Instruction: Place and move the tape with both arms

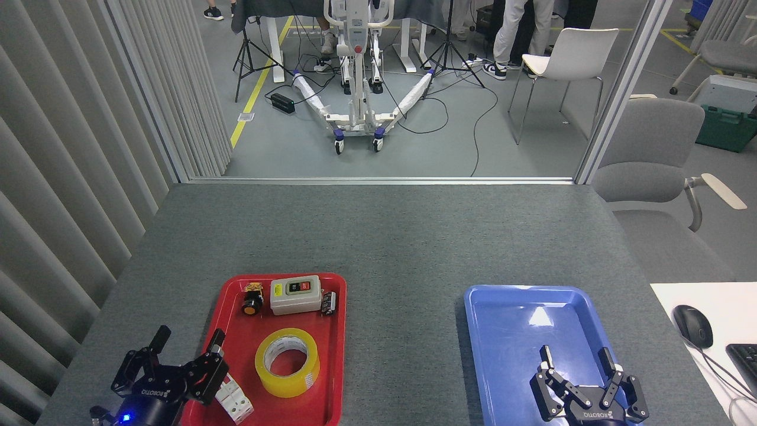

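Grey felt covers the table (pixel 384 236), with a workshop floor, a wheeled white stand (pixel 357 112) and a white chair (pixel 568 56) visible beyond its far edge. Two trays sit on the near side: a red tray (pixel 331 378) to the left and a blue tray (pixel 508 343) to the right, well apart.

The tape (pixel 287 362) lies flat in the red tray, hole facing up. It is a wide roll of see-through yellow with a white printed inner ring. Behind it in the same tray are a grey switch box (pixel 295 294) and a small black and yellow button (pixel 252 299); a white block (pixel 234 401) lies near the tray's front left corner.

The left claw (pixel 188 344) hovers at the red tray's left edge, fingers spread wide, holding nothing, well above and to the left of the tape, not touching. The right claw (pixel 576 357) hangs over the blue tray, also spread wide and holding nothing.
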`<action>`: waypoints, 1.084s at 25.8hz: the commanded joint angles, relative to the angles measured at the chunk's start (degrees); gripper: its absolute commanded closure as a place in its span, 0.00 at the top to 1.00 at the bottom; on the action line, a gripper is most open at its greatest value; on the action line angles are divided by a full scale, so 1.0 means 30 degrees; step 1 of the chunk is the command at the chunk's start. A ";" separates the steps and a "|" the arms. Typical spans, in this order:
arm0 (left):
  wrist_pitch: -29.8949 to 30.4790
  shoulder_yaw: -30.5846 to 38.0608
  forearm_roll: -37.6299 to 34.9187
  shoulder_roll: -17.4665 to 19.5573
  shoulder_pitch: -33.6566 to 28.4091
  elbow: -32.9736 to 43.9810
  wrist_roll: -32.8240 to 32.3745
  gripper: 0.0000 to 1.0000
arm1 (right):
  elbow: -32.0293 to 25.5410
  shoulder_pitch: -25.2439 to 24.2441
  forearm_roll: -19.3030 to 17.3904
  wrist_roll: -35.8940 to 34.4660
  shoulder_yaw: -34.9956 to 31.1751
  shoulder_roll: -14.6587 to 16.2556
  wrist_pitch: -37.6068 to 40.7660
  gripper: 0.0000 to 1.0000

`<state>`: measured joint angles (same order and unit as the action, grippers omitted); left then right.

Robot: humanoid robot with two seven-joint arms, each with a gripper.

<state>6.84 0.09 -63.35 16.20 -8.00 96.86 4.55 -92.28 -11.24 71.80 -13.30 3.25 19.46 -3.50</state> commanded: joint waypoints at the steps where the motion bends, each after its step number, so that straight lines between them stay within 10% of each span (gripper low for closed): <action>1: -0.0170 0.0001 0.0023 -0.0039 0.0087 0.0000 0.0008 1.00 | -0.0002 0.0027 0.0033 -0.0019 0.0000 0.0016 -0.0005 0.98; 11: -0.1869 0.0001 0.0052 0.0048 0.0204 0.0322 -0.0285 1.00 | -0.0002 0.0027 0.0004 -0.0019 0.0000 0.0016 0.0054 0.99; 28: 0.1235 0.0060 0.0052 -0.0069 0.0438 -0.0235 -0.0490 1.00 | -0.0002 0.0027 0.0004 0.0010 -0.0029 -0.0014 0.0200 1.00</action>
<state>6.74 0.35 -63.35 15.88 -7.20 97.16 3.44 -92.29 -11.16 71.81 -13.46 3.16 19.50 -2.86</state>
